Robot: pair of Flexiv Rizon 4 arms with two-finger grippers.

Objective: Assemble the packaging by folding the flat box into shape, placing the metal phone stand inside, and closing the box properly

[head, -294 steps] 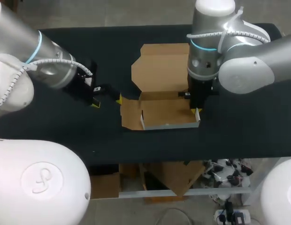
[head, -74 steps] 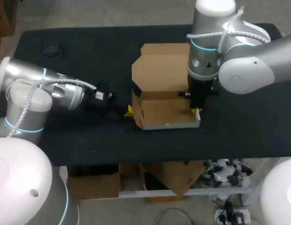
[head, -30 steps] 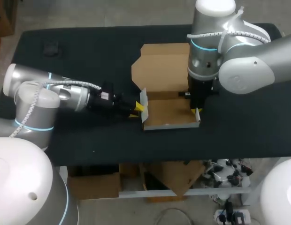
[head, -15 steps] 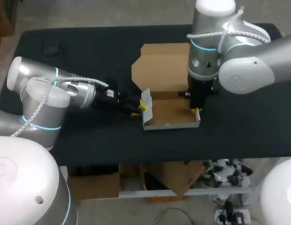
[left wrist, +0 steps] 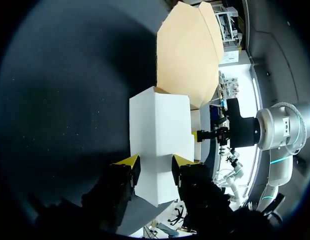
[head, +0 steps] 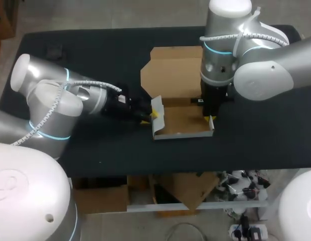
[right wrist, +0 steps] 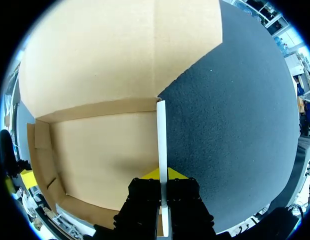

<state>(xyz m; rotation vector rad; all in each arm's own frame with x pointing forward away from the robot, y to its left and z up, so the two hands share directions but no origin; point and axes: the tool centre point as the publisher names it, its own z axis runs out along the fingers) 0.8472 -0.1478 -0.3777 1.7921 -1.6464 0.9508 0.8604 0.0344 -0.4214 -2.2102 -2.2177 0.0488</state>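
The left gripper (head: pixel 154 114), fingers spread, has pushed the left flap (left wrist: pixel 157 130) of the box (head: pixel 181 126) from flat to upright within 3 s. The right gripper (right wrist: pixel 162 182) stays clamped on the right wall (right wrist: pixel 161 140). The box sits mid-table, its lid (head: pixel 170 70) lying flat on the far side, so the tray looks nearly formed.

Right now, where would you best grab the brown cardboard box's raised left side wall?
Probably its top edge, from straight above, with one finger inside and one outside. The left wall is a thin raised panel with its white face turned outward, so only its edge offers two sides to pinch. The right gripper holds the opposite wall that way.
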